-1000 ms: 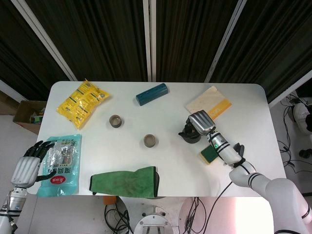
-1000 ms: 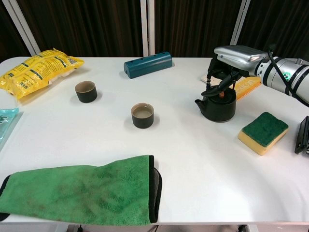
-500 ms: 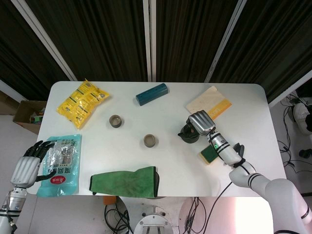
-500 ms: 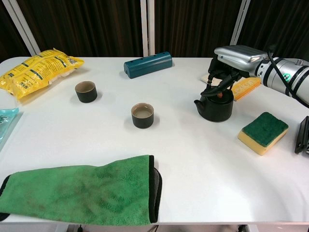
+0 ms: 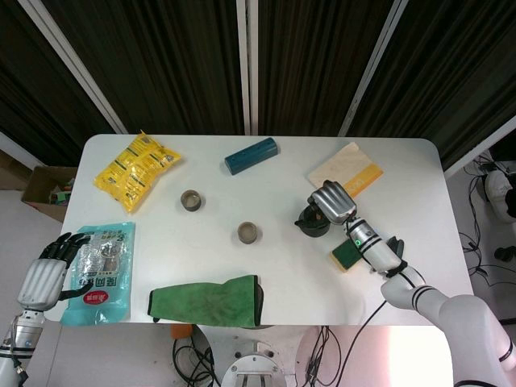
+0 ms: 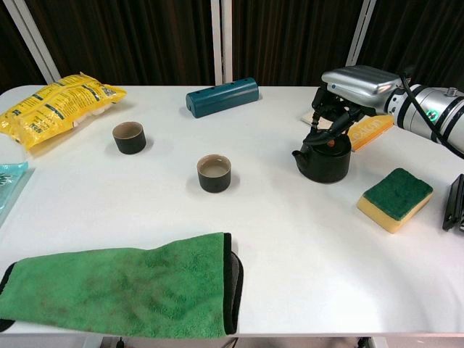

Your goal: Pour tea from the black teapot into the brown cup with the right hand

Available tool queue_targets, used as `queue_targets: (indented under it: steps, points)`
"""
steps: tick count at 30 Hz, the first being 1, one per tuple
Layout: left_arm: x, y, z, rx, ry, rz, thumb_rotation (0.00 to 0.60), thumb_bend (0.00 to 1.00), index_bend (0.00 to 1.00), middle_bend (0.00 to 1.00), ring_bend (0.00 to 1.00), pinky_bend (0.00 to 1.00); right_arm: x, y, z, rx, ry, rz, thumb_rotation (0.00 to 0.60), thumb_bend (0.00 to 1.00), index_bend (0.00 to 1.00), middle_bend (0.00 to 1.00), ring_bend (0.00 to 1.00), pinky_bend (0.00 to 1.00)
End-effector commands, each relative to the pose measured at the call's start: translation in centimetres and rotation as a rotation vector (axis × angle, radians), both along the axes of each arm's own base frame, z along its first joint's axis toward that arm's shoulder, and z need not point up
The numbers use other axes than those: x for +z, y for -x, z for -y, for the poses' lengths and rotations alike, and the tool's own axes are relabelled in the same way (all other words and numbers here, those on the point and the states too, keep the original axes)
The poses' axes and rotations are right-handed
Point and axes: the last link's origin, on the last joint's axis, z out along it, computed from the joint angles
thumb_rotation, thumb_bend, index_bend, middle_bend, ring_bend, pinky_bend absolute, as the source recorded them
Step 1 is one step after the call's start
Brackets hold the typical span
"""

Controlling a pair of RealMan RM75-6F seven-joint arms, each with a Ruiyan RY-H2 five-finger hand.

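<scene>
The black teapot [image 5: 309, 223] [image 6: 322, 163] stands on the white table, right of centre. My right hand [image 5: 332, 201] [image 6: 359, 80] hovers over it, fingers curled down around its arched handle. A brown cup [image 5: 248, 233] [image 6: 214, 172] with pale liquid inside sits to the teapot's left, a clear gap between them. Another brown cup [image 5: 191, 200] [image 6: 130, 137] stands further left and back. At the table's front left corner, my left hand [image 5: 50, 274] hovers with its fingers spread over the edge of a teal packet [image 5: 101, 270], holding nothing.
A yellow-green sponge [image 5: 347, 255] [image 6: 395, 197] lies just right of the teapot and a yellow booklet [image 5: 347, 171] behind it. A teal box [image 6: 222, 96] and yellow bag [image 6: 58, 101] lie at the back. A green cloth [image 6: 116, 283] covers the front edge.
The teapot has shifted slightly left and settled on the table. My right hand has stayed at the same height above it. The left hand has stayed where it was.
</scene>
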Motion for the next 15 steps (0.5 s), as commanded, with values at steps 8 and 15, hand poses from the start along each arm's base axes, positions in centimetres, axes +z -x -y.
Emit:
queue_targets:
  steps: [8,15]
  points:
    - [0.0,0.1,0.1,0.003,-0.002,0.000,0.600,0.09,0.18,0.13,0.09,0.21,0.2,0.2,-0.1,0.012,0.018,-0.023,0.321,0.01,0.47,0.46,0.31,0.22]
    - [0.3,0.1,0.1,0.003,-0.012,-0.001,0.600,0.09,0.18,0.13,0.09,0.21,1.9,-0.1,-1.1,0.039,0.038,0.009,0.318,0.00,0.00,0.07,0.00,0.01]
